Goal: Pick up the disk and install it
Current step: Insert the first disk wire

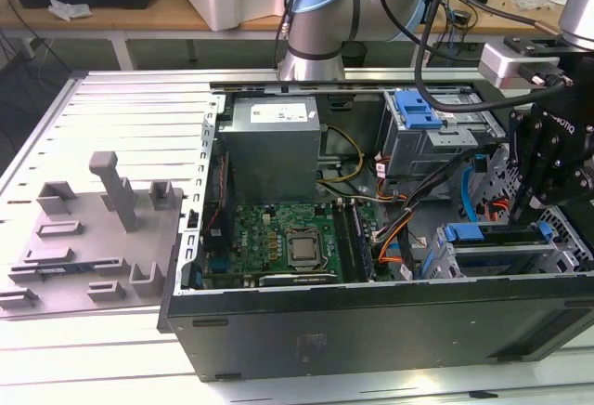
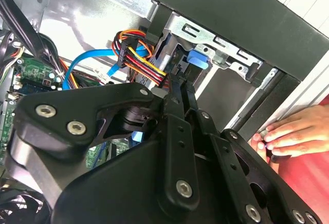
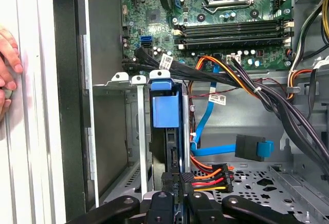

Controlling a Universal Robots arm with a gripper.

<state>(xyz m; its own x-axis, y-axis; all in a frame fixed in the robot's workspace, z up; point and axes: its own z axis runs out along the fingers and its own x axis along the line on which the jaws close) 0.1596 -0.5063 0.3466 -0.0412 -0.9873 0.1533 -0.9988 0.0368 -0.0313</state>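
Reaches down with the black gripper (image 1: 517,215) into the corner of the open computer case (image 1: 371,331) at the exterior view's right. Presses the two thin fingers (image 3: 168,179) close together, pinching the top edge of the disk (image 3: 172,152) as far as the first wrist view tells.

Holds the disk up on its thin edge, flat sides upright, down inside a grey metal cage (image 1: 483,264). Runs its long way from the exterior view's left to the exterior view's right, along the near wall of the case. Points its blue end tab (image 3: 165,106) toward the green board (image 1: 288,238). Fits between the upright metal rails (image 3: 141,131) of the cage.

Has a black plug (image 3: 211,178) with red, yellow and orange wires just beside the fingers. Has a blue cable (image 3: 203,126) near it too, ending in a dark plug with a blue clip (image 3: 254,147) over the metal floor full of holes.

Packs a lot into the case: the green board in the middle, a silver power box (image 1: 269,140) behind it, bundles of black and coloured wires (image 1: 390,228), and a second grey cage (image 1: 418,110) with a wide blue latch at the far side, well apart from the disk.

Rests on a pale slatted table (image 1: 111,108). Shares the table with a grey tray (image 1: 93,228) of blocks and pegs, beside the case on the exterior view's left.

Shows a person's hands over the table beyond the outer edge of the case, apart from the rim.
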